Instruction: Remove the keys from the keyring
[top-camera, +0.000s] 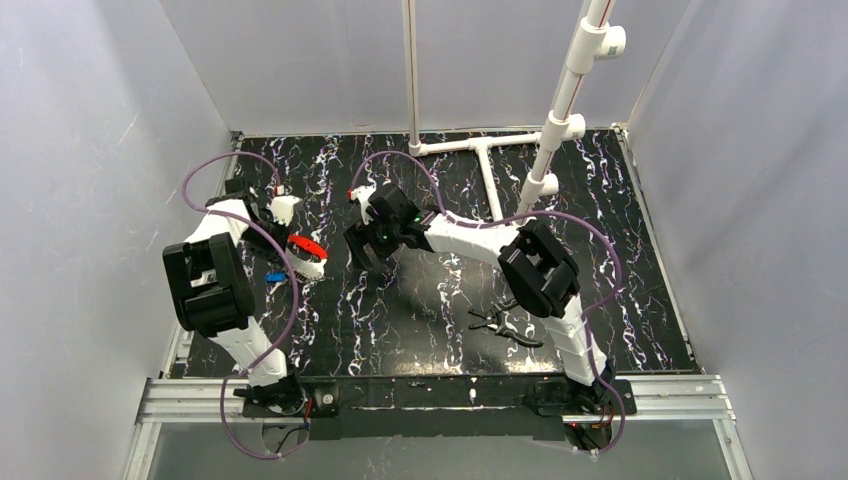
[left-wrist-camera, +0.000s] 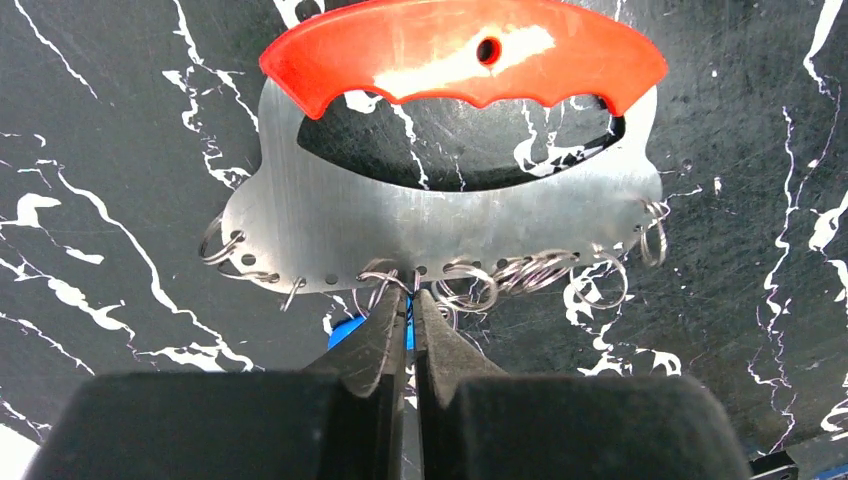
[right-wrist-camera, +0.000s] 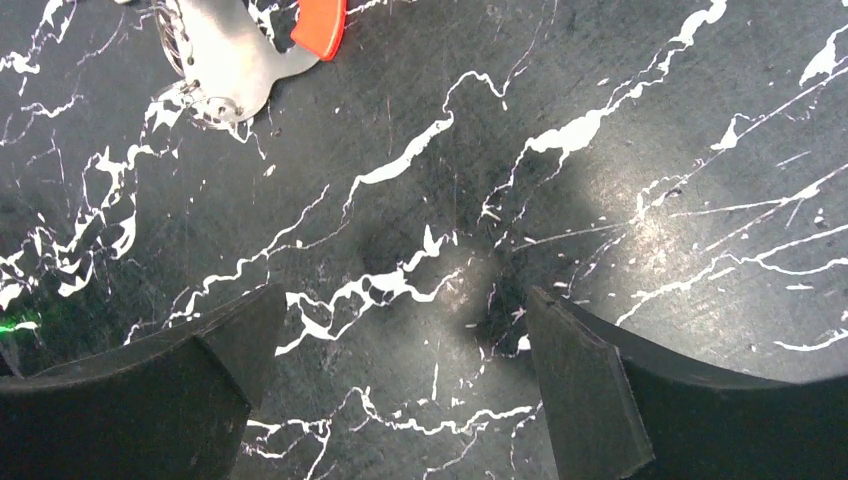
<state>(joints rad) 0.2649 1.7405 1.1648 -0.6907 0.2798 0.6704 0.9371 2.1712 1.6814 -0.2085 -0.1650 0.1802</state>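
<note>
Many small wire rings (left-wrist-camera: 470, 285) hang from holes along the lower edge of the keyring (left-wrist-camera: 400, 215), a flat silvery plate with a red handle (left-wrist-camera: 460, 50), lying on the black marbled table (left-wrist-camera: 120, 120) on your left side. Your left gripper (left-wrist-camera: 410, 295) has its fingers pressed together at that edge, among the rings. The tips hide whether a ring is pinched. A blue piece (left-wrist-camera: 345, 330) peeks out beneath them, mostly covered, and the keys cannot be made out. Your right gripper (right-wrist-camera: 400, 310) hangs spread wide over the table, apart from the plate. Pliers (top-camera: 505, 325) lie beside the right arm.
</note>
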